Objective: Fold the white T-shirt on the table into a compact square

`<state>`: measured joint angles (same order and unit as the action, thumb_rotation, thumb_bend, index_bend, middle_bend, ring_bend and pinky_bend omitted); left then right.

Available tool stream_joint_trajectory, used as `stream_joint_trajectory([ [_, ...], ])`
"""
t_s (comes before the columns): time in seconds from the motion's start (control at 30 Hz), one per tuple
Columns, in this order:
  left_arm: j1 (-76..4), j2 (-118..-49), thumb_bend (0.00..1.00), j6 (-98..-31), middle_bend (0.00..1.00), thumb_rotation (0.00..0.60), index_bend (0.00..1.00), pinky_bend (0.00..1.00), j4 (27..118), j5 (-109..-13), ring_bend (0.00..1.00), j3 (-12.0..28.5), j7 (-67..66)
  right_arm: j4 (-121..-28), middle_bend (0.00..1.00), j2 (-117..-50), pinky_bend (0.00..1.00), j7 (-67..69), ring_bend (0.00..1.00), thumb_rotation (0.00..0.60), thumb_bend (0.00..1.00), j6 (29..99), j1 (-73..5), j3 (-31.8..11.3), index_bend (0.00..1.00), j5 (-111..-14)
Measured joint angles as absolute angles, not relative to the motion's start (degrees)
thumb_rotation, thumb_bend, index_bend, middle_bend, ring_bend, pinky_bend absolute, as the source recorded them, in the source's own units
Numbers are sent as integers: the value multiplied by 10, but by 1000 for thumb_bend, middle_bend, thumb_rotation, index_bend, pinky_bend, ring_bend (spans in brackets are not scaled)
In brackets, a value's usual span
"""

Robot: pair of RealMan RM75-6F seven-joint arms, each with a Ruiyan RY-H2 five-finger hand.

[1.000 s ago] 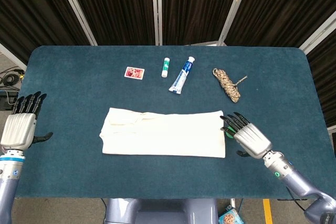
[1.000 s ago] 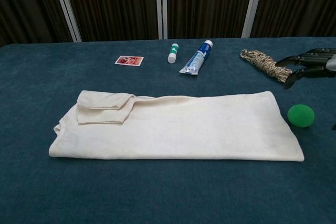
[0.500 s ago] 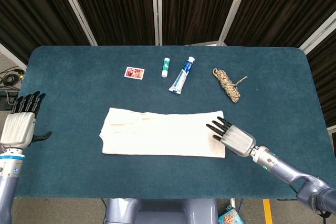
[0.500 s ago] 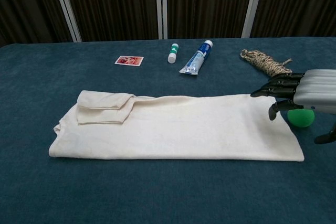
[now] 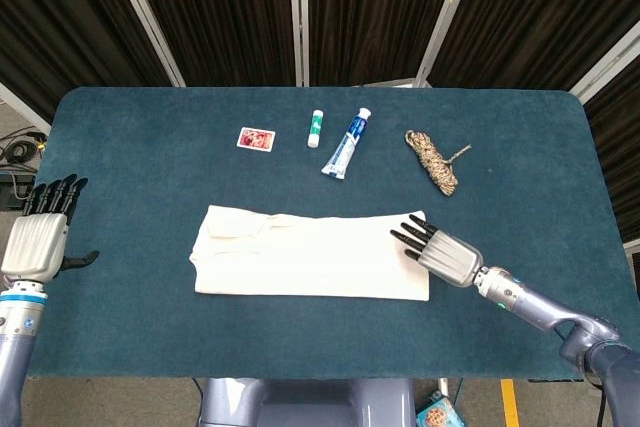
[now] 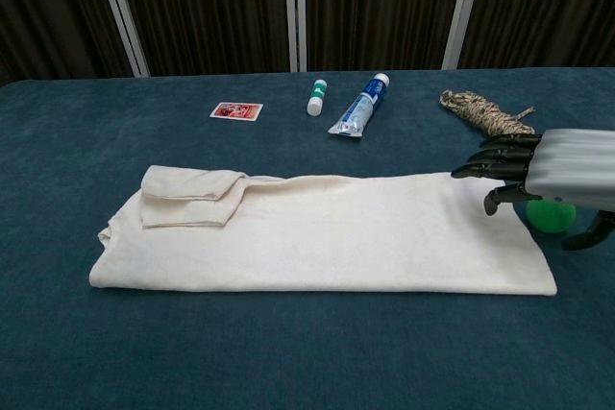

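Observation:
The white T-shirt (image 5: 310, 255) (image 6: 327, 233) lies on the blue table as a long flat strip, with a folded sleeve at its left end. My right hand (image 5: 437, 250) (image 6: 543, 173) hovers flat over the shirt's right end, fingers extended and apart, holding nothing. Whether it touches the cloth I cannot tell. Far from the shirt, my left hand (image 5: 40, 233) stays at the table's left edge, fingers straight, empty; the chest view does not show it.
Behind the shirt lie a small red card (image 5: 255, 138) (image 6: 236, 111), a white stick with a green band (image 5: 315, 127) (image 6: 316, 98), a blue-and-white tube (image 5: 347, 144) (image 6: 361, 108) and a rope bundle (image 5: 432, 161) (image 6: 483, 112). A green ball (image 6: 551, 215) sits beside the shirt's right end, under my right hand.
My right hand has moved left from beside the shirt's right edge to above its right end, partly covering the green ball. The left hand and the shirt have stayed still.

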<state>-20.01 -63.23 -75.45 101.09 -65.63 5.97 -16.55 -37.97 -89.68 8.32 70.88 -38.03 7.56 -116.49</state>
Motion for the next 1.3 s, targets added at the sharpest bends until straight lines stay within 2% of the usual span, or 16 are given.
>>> stream_joint_trajectory([
  [0.47, -200, -636, 0, -746, 0, 600, 0, 0, 1005, -660, 0, 62, -167, -273, 7, -970, 0, 158, 0, 600, 0, 747, -383, 102, 342, -1153],
  [1.17, -197, -637, 0, -738, 0, 600, 0, 0, 1003, -668, 0, 63, -163, -221, 16, -1024, 0, 236, 0, 600, 1, 750, -399, 94, 342, -1103],
  [1.3, -197, -637, 0, -736, 0, 600, 0, 0, 1002, -669, 0, 64, -164, -219, 16, -1026, 0, 247, 0, 600, 80, 752, -400, 92, 342, -1095],
])
